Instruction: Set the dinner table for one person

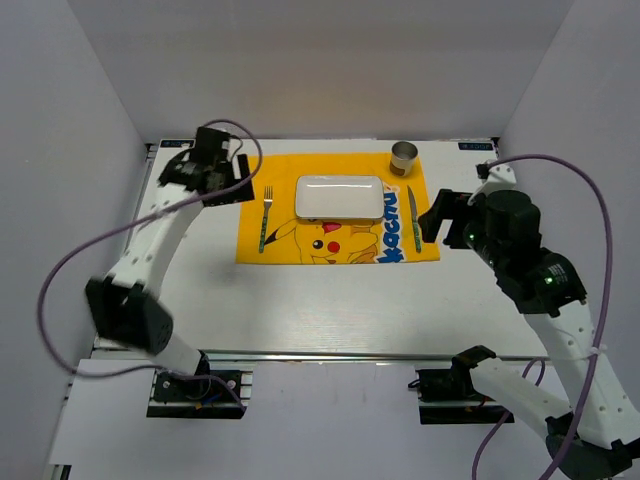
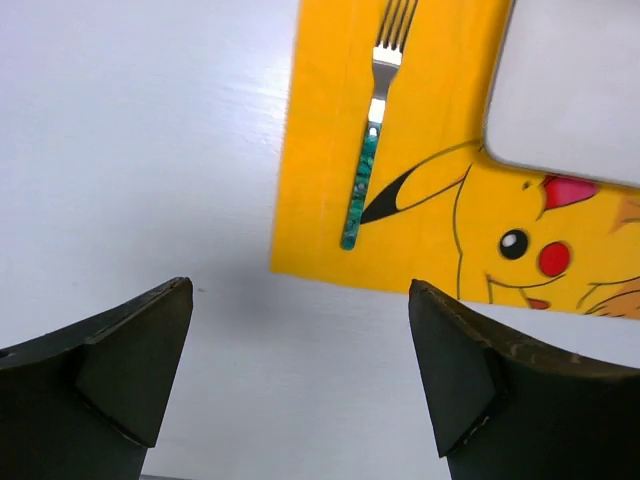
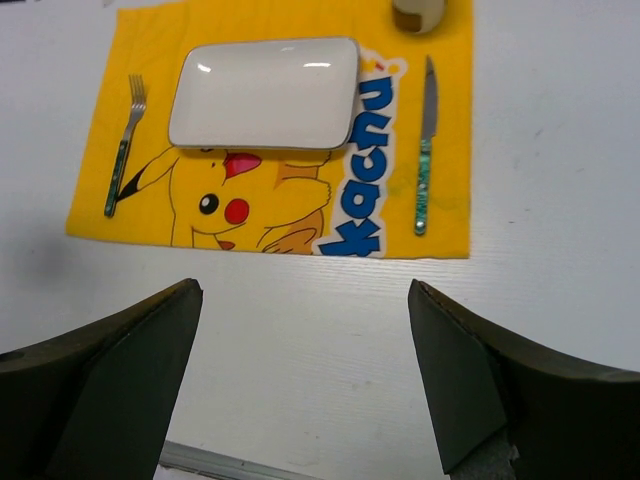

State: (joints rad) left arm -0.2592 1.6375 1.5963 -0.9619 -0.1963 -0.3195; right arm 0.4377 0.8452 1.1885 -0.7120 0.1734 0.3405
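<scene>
dinner table lying under both pincers. left pincer hanging wide open, empty, fork sitting just ahead. right pincer hanging open, empty, plate sitting ahead, knife ahead right.

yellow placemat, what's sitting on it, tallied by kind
silver fork with green handle: 1
silver knife with green handle: 1
white rectangular plate: 1
small round metal cup: 1
total: 4
</scene>
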